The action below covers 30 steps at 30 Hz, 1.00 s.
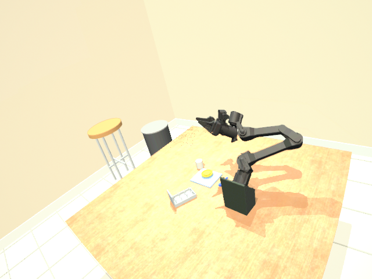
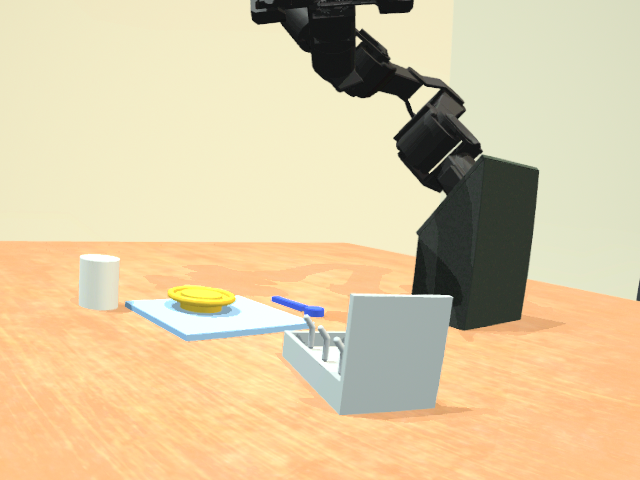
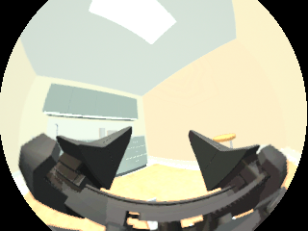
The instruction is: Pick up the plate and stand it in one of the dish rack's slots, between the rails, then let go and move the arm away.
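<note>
Plate (image 1: pixel 207 173) (image 2: pixel 201 296): yellow, lying level on a pale blue board (image 1: pixel 199 181) (image 2: pixel 248 322), on the surface (image 1: pixel 150 228) (image 2: pixel 155 413).
Dish rack (image 1: pixel 183 198) (image 2: pixel 395 353): grey, near the board, tall panel upright at one end, plate not in any slot.
Gripper (image 1: pixel 200 123) (image 3: pixel 161 131): raised high, fingers wide apart, nothing between; mostly cut off in the exterior view.
Cup (image 1: pixel 199 164) (image 2: pixel 99 282): white, upright, just beside the board.
Blue utensil (image 1: pixel 220 184) (image 2: pixel 298 305): perhaps a spoon, lying between board and arm base (image 1: pixel 237 196) (image 2: pixel 501 242).
</note>
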Each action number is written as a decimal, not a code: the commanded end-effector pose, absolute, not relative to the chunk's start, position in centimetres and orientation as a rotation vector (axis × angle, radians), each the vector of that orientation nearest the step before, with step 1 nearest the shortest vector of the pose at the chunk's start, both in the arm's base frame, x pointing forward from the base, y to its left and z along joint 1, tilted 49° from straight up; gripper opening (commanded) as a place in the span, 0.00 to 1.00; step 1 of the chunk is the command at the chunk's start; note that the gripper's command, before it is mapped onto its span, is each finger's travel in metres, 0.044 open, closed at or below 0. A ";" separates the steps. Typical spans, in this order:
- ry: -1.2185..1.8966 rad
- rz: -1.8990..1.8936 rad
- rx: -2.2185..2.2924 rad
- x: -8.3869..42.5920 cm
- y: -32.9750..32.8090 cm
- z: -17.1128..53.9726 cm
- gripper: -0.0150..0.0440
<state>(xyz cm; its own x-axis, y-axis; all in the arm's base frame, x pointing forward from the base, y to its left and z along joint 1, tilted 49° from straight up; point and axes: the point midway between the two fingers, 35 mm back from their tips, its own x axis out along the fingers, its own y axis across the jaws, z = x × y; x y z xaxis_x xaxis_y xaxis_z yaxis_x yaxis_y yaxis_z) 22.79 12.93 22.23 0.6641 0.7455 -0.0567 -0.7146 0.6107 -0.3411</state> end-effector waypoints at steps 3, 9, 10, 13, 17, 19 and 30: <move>-0.053 0.815 -0.338 23.5 12.6 21.9 0.93; 0.112 0.693 -0.290 26.3 11.0 20.6 0.93; 0.140 0.673 -0.283 26.7 10.7 20.3 0.93; 0.222 0.609 -0.264 27.9 9.7 19.4 0.93; 0.330 0.522 -0.244 29.3 8.4 18.2 0.93; 0.383 0.478 -0.236 29.9 7.7 17.5 0.93; 0.670 0.225 -0.220 32.3 3.5 13.7 0.93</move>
